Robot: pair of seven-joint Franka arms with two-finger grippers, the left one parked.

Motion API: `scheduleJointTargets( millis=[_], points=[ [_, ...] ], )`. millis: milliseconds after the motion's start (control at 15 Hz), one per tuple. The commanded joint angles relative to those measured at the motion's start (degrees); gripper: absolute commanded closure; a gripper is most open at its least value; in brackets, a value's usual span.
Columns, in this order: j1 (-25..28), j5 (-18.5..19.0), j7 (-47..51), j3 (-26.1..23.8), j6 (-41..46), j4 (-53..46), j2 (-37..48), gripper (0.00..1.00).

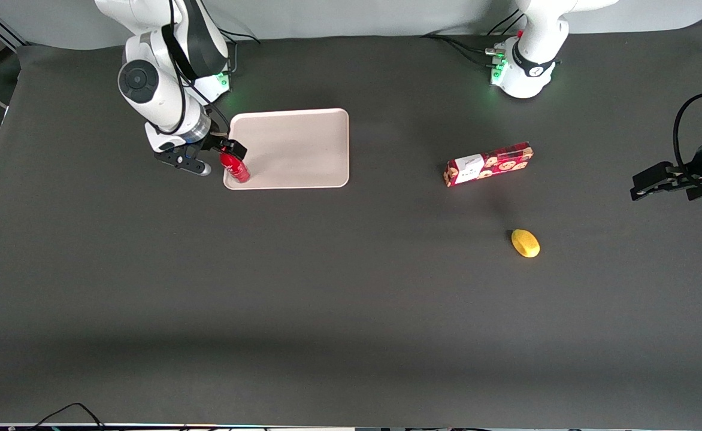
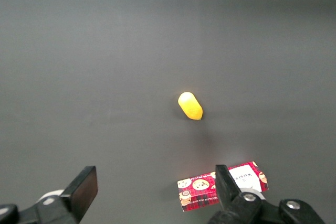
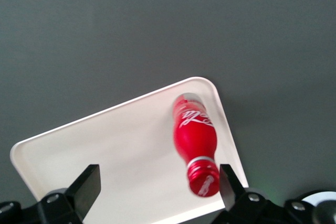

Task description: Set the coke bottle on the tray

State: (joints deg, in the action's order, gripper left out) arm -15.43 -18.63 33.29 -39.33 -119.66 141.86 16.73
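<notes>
Red coke bottle (image 3: 196, 141), red cap, white script, stands in tray (image 1: 303, 143) corner; gripper (image 3: 157, 190) above it, jaws apart, not touching it.

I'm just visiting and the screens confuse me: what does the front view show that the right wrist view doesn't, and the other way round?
Only the front view shows the cookie box and the yellow lemon-like object, both toward the parked arm's end of the table.

Only the right wrist view shows the white lettering on the coke bottle and the wide gap between the gripper jaws, which stand open with one finger beside the bottle's cap.

Both show the bottle at a corner of the tray and the dark table.
</notes>
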Motion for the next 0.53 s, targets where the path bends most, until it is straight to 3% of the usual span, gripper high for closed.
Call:
scheduleJointTargets(
  millis=[0,200,333,467],
  points=[
    [-3.01,2.08,1.17,0.83,7.67,-9.56,0.50,0.00],
    [-6.88,6.40,1.16,1.09,11.62,-21.58,-7.03,0.00],
    [-7.16,11.05,1.34,3.63,17.67,-32.21,-14.41,0.00],
    [-6.80,13.35,1.17,5.83,24.26,-42.76,-20.65,0.00]
  ],
)
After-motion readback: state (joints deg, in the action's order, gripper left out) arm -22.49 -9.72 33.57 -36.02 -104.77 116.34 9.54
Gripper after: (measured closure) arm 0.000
